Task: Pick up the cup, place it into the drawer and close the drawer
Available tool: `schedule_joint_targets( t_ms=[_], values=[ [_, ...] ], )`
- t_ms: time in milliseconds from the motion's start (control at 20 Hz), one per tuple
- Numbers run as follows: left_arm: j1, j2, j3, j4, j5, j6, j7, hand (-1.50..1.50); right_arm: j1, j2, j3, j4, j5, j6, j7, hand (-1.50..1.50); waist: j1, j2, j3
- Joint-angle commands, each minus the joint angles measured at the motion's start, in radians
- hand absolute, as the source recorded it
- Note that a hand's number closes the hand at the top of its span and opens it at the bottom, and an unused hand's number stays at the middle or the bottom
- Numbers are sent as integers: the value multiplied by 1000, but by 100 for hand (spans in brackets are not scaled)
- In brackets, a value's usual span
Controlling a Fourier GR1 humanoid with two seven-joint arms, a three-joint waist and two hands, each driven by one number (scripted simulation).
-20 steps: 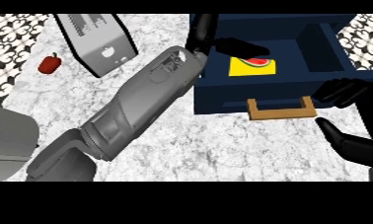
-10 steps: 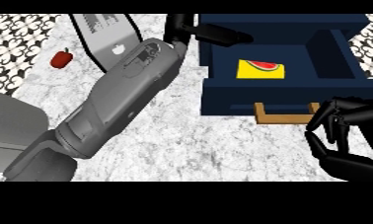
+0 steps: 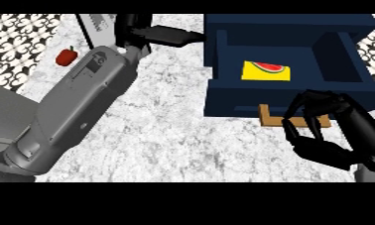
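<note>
A navy drawer stands open at the right of the marble counter. Inside it lies a yellow cup with a watermelon picture. A tan wooden handle sticks out from the drawer's front. My right hand is at the lower right, against the handle's right end. Its fingers are curled over the front wall, the thumb is below, and nothing is held. My left forearm crosses the view from the lower left. My left hand is at the top, just left of the drawer's back corner, with the thumb pointing right.
A small red bell pepper lies on the counter at the far left. A grey-white box stands at the top left, partly behind my left hand. A black-and-white patterned surface borders the counter's left edge.
My right hand has moved left from the right edge to the drawer's handle and curled its fingers. My left hand has drawn back leftward, away from the drawer.
</note>
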State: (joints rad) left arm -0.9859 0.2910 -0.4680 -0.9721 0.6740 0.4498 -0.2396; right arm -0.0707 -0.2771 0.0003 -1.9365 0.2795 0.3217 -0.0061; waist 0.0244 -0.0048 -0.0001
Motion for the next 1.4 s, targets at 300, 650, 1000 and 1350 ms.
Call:
schedule_joint_targets(
  t_ms=[300,650,1000,1350],
  values=[
    [201,152,67,-214,22,-65,30,-150,-88,-23,224,291,447,-137,-100,150,22,4,0],
    [393,233,118,-323,33,-146,-16,-150,-256,14,256,662,638,-322,-201,150,23,8,1],
    [480,240,166,-395,15,-176,2,-150,-547,83,144,1124,628,-412,-318,150,9,12,1],
    [557,260,196,-456,15,-219,-20,-150,-742,47,32,1471,602,-436,-398,150,45,24,3]
  ],
)
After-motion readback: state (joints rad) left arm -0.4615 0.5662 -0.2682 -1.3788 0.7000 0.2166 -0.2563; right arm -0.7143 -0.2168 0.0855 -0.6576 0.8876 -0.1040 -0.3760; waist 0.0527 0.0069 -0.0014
